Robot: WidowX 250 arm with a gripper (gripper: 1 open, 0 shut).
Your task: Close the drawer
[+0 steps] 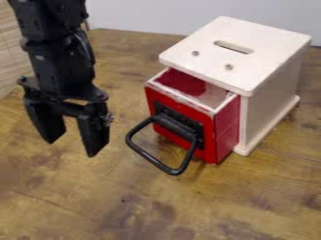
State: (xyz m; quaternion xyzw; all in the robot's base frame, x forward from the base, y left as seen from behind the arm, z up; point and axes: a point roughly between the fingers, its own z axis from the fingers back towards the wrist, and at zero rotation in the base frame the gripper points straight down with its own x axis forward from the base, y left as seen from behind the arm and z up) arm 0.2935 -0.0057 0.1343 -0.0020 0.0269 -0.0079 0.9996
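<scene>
The red drawer (215, 108) stands partly pulled out of the cream box (251, 70), which sits toward the desk's (88, 202) far right corner. Its black loop handle (166, 150) reaches toward the desk's near edge. The black tool (70, 127) hangs left of the drawer in the view, apart from it, its two fingers spread wide with nothing visible between them. The drawer's interior seems to be red, though the view is poor.

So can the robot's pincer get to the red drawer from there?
Probably yes: the pincer hangs beside the drawer, which sticks out of the cream box, and nothing seems to stand between them.
</scene>
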